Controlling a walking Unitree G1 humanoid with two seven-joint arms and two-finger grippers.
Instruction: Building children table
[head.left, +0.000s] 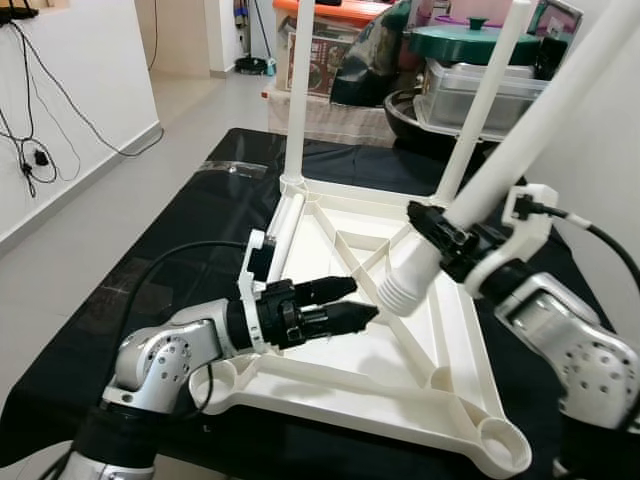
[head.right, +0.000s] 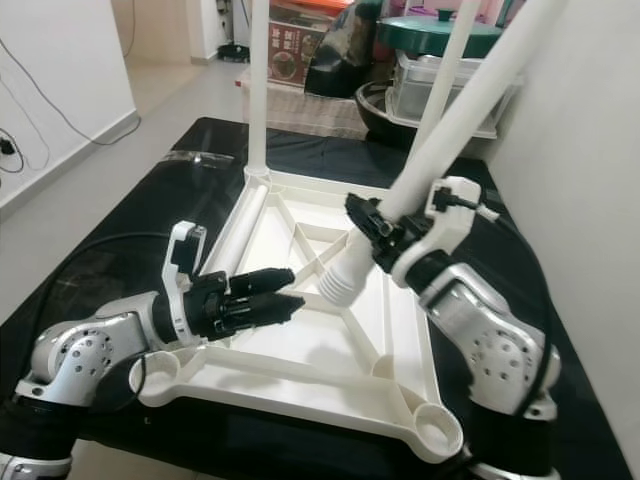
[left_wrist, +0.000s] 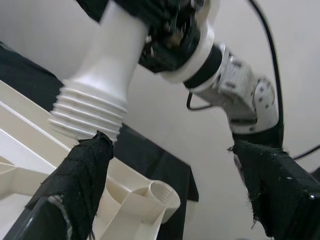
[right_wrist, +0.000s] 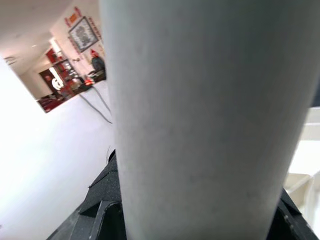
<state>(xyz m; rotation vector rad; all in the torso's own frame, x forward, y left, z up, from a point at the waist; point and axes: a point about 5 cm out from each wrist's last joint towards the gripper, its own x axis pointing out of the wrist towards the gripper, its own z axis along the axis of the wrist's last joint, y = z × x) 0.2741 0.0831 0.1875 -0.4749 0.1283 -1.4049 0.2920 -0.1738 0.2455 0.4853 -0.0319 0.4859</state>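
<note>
Now right gripper (head.left: 437, 232) jaws clamp a tilted table leg (head.left: 520, 140); left gripper (head.left: 352, 303) jaws parted beside its threaded end.

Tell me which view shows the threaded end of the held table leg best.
Left wrist view: the threaded end is close and sharp. Both eye views show it smaller above the tabletop frame; the right wrist view shows just the leg's plain shaft.

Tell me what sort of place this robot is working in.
Probably a lived-in home, a room used partly for storage: a green-lidded pot and a plastic storage box are piled behind a black-covered table, and cables trail down the white wall.
</note>
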